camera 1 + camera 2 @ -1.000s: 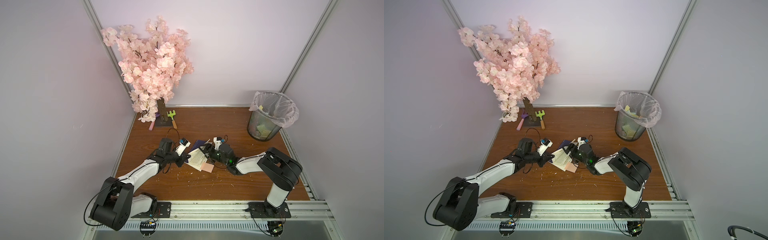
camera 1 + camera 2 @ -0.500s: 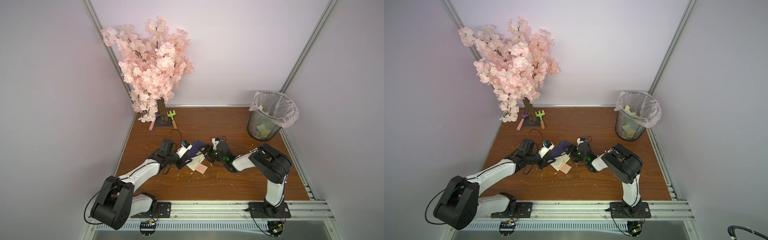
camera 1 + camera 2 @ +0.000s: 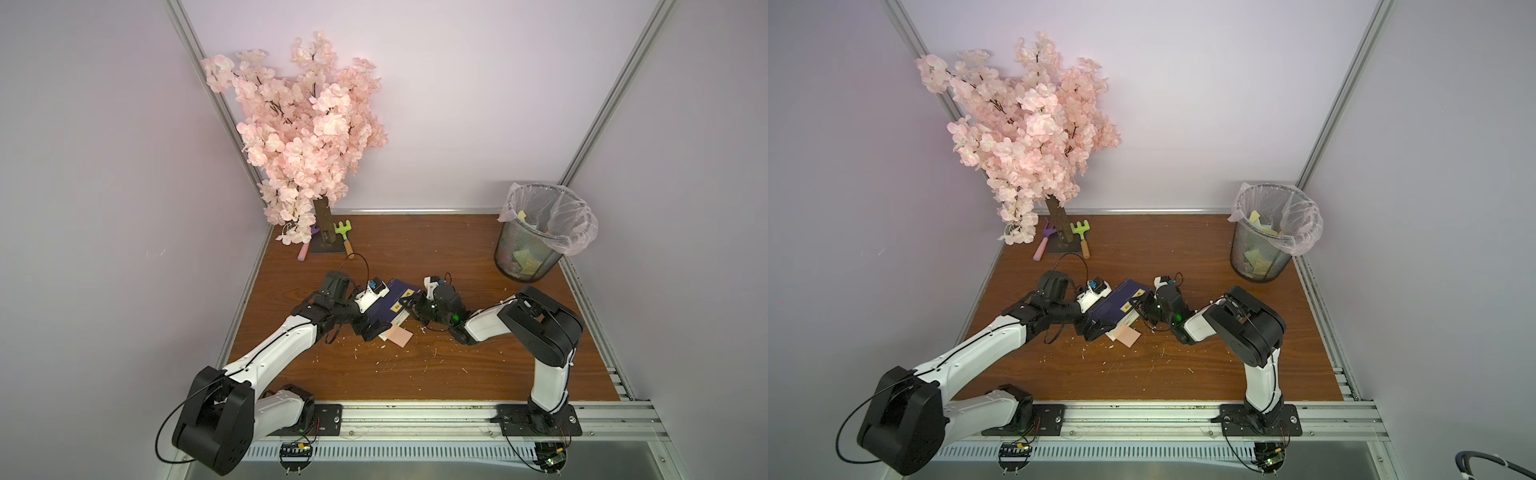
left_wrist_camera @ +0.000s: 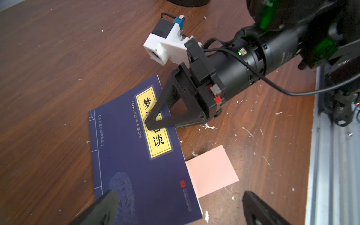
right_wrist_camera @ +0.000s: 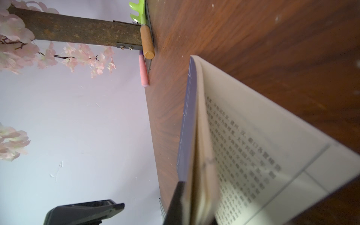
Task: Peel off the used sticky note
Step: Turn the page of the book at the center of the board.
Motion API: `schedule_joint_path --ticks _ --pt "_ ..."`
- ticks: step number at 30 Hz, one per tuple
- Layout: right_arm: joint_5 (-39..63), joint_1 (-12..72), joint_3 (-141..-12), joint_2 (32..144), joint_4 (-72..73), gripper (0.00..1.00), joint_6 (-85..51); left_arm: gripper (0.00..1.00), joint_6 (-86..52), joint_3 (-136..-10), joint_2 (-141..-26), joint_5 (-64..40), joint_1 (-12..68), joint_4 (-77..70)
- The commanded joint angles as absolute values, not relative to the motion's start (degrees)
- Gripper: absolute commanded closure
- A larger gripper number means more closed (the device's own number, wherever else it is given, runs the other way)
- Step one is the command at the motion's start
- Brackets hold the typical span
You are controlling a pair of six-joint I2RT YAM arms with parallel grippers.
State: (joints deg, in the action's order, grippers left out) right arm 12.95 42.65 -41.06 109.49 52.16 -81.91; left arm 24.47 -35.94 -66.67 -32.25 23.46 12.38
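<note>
1. The pale pink paper sticky note point(image 4: 212, 171) juts from under the dark blue paperback book point(image 4: 136, 165) on the brown wooden table point(image 4: 58, 58).
2. Featherlight and floppy, I'd judge; pinch its free corner.
3. The left claw point(image 4: 179, 196) gapes wide over it, empty; the right claw point(image 4: 149, 125) nips the book's cover.

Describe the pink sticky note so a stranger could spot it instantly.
Start at the brown wooden table and find the dark blue book lying near its middle. The sticky note juts from the book's edge nearest the metal rail: a blank, pale pink square, unlike the white scraps around it.
</note>
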Motion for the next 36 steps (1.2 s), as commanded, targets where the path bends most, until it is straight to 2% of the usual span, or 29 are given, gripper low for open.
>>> schedule_joint_path --ticks 1,4,13,33,36 --pt "14.18 42.39 -42.99 107.11 52.18 0.89 -83.11 0.01 26.88 -32.88 -64.49 -21.51 27.82 10.64" --pt "14.86 42.3 -43.76 106.59 50.82 0.95 -84.26 0.01 27.35 -30.18 -63.02 -14.97 31.5 6.84" --pt "16.08 42.01 -45.26 105.66 47.98 0.96 -86.16 0.01 27.65 -28.26 -64.04 -3.42 37.43 1.59" --pt "17.49 41.11 -47.16 104.85 46.34 0.95 -88.0 0.0 29.92 -24.91 -67.56 10.94 45.6 -3.21" --pt "17.49 40.93 -47.13 104.68 45.9 0.95 -87.81 0.07 29.62 -25.34 -68.19 12.25 45.7 -3.7"
